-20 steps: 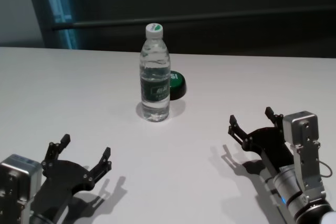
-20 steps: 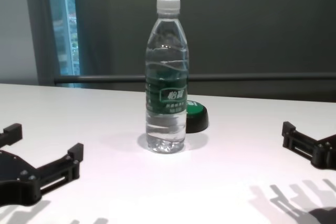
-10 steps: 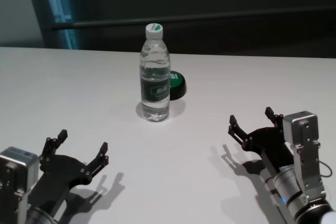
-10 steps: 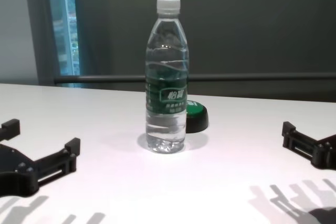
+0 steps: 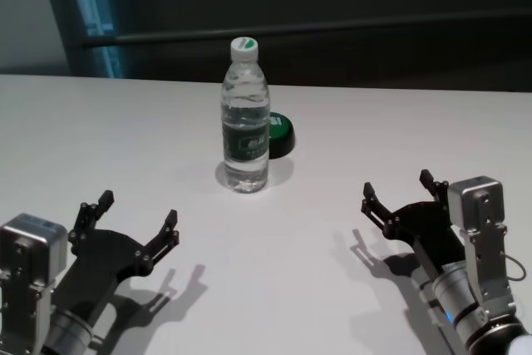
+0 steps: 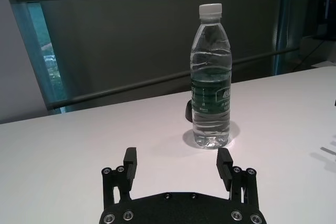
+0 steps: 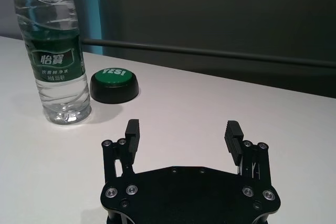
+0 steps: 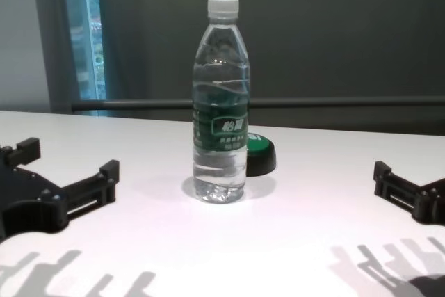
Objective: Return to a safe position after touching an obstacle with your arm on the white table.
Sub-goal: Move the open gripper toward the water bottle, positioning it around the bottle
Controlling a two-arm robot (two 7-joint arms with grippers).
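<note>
Black fingers of the left gripper [image 5: 137, 222] stand wide, empty, near the table [image 5: 100, 139] edge; the right gripper [image 5: 399, 193] likewise. Well ahead, the bottle [image 5: 245, 118] stands upright mid-table: water-heavy but tall, slick, easily toppled; best gripped at the label.

Dark grey wall [image 8: 334, 26] behind, crossed by a horizontal dark rail [image 8: 348, 102]; at left, a narrow window strip [image 8: 90, 33] showing bluish daylight beside a pale wall panel [image 8: 21, 33]
</note>
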